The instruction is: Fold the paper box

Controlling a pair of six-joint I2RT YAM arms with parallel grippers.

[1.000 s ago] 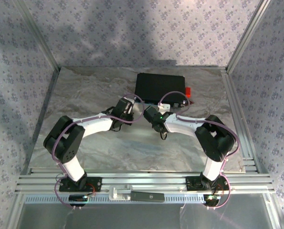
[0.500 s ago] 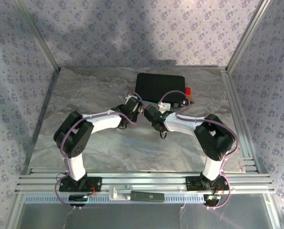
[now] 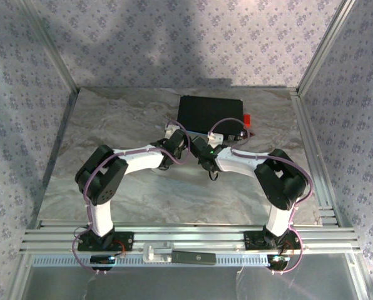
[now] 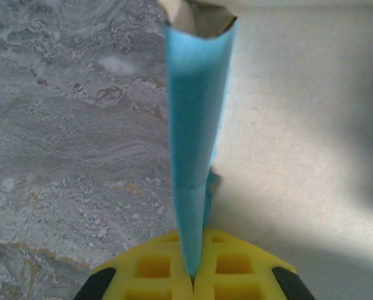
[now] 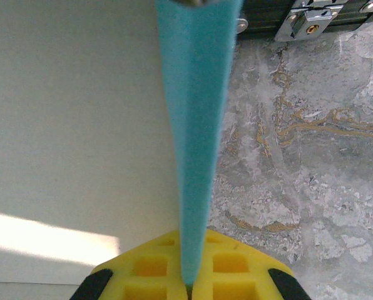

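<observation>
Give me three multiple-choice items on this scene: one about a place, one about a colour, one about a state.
1. Where on the table does the black case stand?
A. near the far edge
B. at the near left corner
C. between the arm bases

2. What colour is the side of the paper box that faces the left wrist camera?
A. red
B. cyan-blue
C. green

3. What is the state of the left claw?
A. wide open
B. shut on the paper box
C. shut on the black case

Answers:
1 A, the top view shows it close to the far edge.
2 B, the pinched sheet is bright blue.
3 B, it pinches the blue sheet.
</observation>
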